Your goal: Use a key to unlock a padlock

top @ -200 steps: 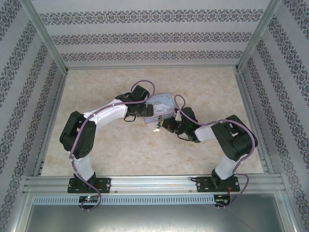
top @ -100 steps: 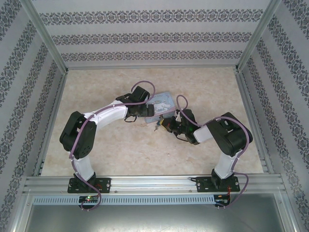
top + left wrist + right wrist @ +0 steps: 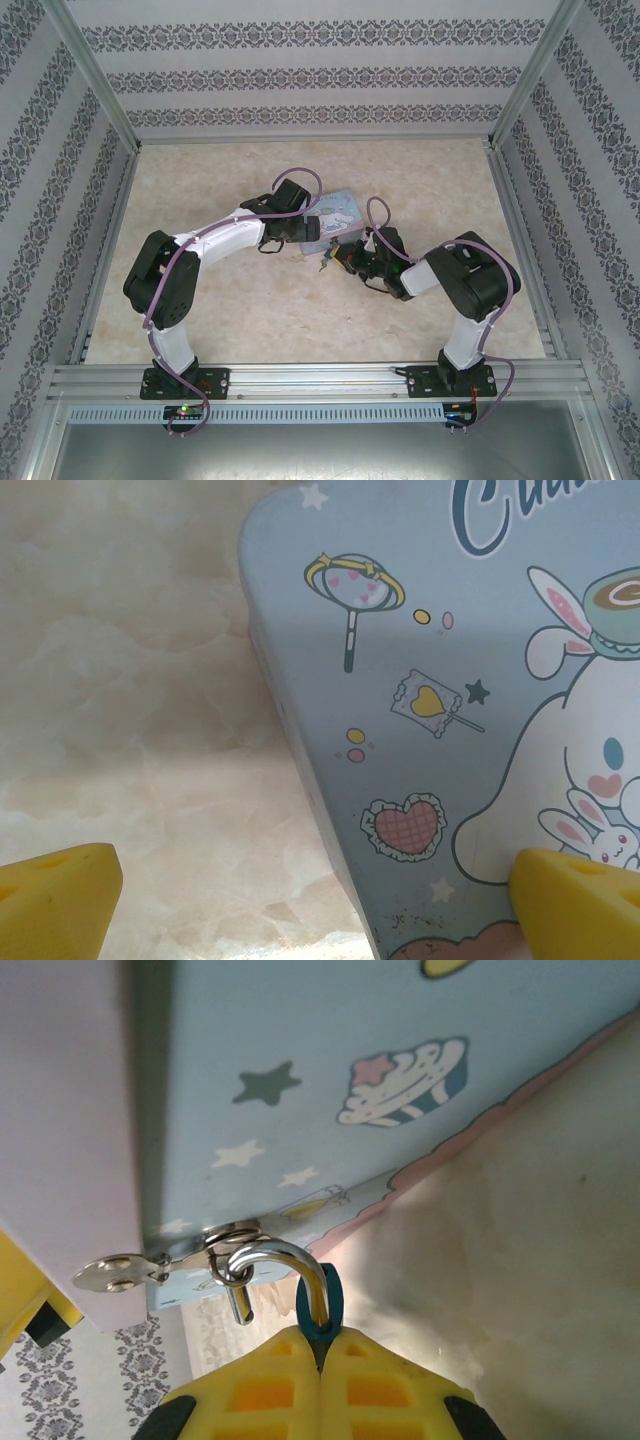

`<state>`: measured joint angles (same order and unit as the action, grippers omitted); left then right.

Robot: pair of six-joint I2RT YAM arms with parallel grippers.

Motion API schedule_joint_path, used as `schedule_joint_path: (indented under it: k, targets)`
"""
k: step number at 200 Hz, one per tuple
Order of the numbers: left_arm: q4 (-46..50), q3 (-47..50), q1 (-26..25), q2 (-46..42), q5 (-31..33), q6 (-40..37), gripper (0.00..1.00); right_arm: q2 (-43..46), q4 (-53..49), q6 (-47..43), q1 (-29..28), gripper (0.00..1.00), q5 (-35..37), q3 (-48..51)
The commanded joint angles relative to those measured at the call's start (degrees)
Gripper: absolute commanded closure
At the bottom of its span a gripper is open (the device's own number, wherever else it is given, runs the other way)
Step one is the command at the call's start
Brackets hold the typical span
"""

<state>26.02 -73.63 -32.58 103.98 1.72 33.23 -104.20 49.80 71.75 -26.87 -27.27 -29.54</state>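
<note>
The tin (image 3: 338, 212), light blue w/ a cartoon rabbit, lies flat near the middle of the desk (image 3: 230, 320), and the two arms reach to it from opposite sides. In the top view the left pincer (image 3: 300, 232) is at the tin's left end. The right pincer (image 3: 338, 262) is at its near edge, where the padlock (image 3: 326, 262) is seen only as a tiny dark thing.

Left wrist view: the left pincer (image 3: 320, 910) is spread wide. One yellow fingertip (image 3: 60, 900) is over the bare desk (image 3: 120, 680) and the other is over the lid of the tin (image 3: 430, 680), so the tin's rounded corner lies btw. them. I cannot tell if either fingertip touches the tin.

Right wrist view: the right pincer (image 3: 320, 1360) has its two yellow fingers pressed together on the padlock (image 3: 328, 1305). Only a narrow strip of the dark blue body sticks out above them. The silvery shackle (image 3: 272, 1252) curves away from the body and passes through the ring of the hasp (image 3: 125, 1272) at the edge of the tin (image 3: 350, 1080). So the padlock hangs on the tin, at the side facing the right arm, w/ the desk (image 3: 520, 1260) behind it. A short silvery stub (image 3: 238, 1305) hangs beside the shackle; whether it is the shackle's own end or sth. else, I cannot tell.
</note>
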Motion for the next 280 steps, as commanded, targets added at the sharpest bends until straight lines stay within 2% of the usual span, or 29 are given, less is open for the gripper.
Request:
schedule_joint_path:
  k: [1, 82, 146, 227, 280]
  targets:
    - [4.5, 2.2, -0.8, 1.8, 0.7, -0.7, 0.00, -1.7, 3.4, 2.0, 0.4, 1.00, 2.1, 0.7]
    - [4.8, 2.9, -0.9, 2.4, 1.2, -1.2, 0.00, -1.5, 5.0, 3.7, 3.6, 1.00, 2.3, 0.4]
    - [4.9, 3.0, -0.8, 2.6, 1.0, -1.4, 0.00, -1.3, 2.9, 1.7, 8.6, 1.00, -1.3, -1.2]
    - [5.0, 3.2, -0.8, 2.8, 0.9, -1.4, 0.00, -1.3, -5.4, -3.5, 12.9, 1.00, -7.8, -6.2]
    - [5.2, 3.1, -0.9, 2.3, 0.7, -1.4, 0.00, 1.1, -5.8, -4.3, 14.2, 1.00, -8.7, -4.0]
